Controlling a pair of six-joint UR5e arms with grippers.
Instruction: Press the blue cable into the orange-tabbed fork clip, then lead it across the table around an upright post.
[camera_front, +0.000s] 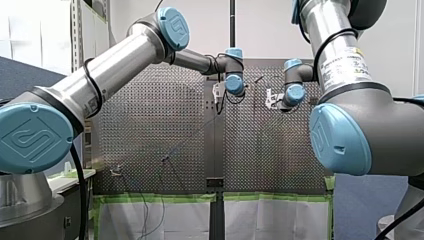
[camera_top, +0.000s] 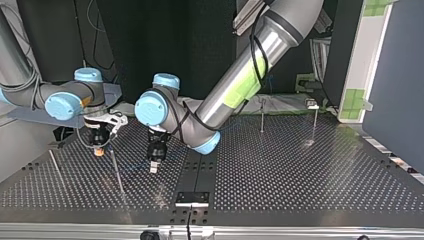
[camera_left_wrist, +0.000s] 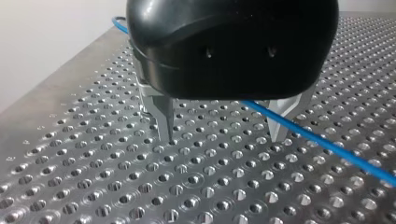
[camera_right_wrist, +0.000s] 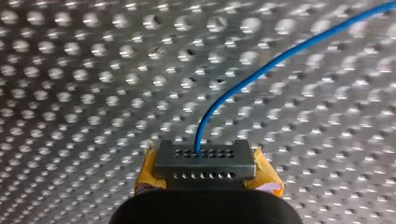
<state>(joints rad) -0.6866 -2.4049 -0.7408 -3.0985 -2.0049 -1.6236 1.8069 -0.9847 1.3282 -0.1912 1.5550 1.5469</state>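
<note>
1. Nearest in the top view: left tool (camera_top: 154, 167), released, metal fingers (camera_left_wrist: 163, 122) spread just above the surface (camera_left_wrist: 140, 186), blue cable (camera_left_wrist: 327, 145) running beneath, past one finger.
2. Further back: right tool (camera_right_wrist: 205, 163), yellow-padded, clenched on the cable.
3. Farthest: two upright posts (camera_top: 262, 115).

A thin blue cable (camera_right_wrist: 264, 70) is clamped in the closed right tool (camera_right_wrist: 205, 154). From the fingertips it is bent in a smooth curve up and away over the perforated counter (camera_right_wrist: 93, 93). In the left wrist view it is drawn straight between the spread fingers of the left tool (camera_left_wrist: 222, 137) and is passed in front of one finger. A thin metal post (camera_top: 262, 116) and a second post (camera_top: 314, 125) are stood upright at the upper right of the top view.
</note>
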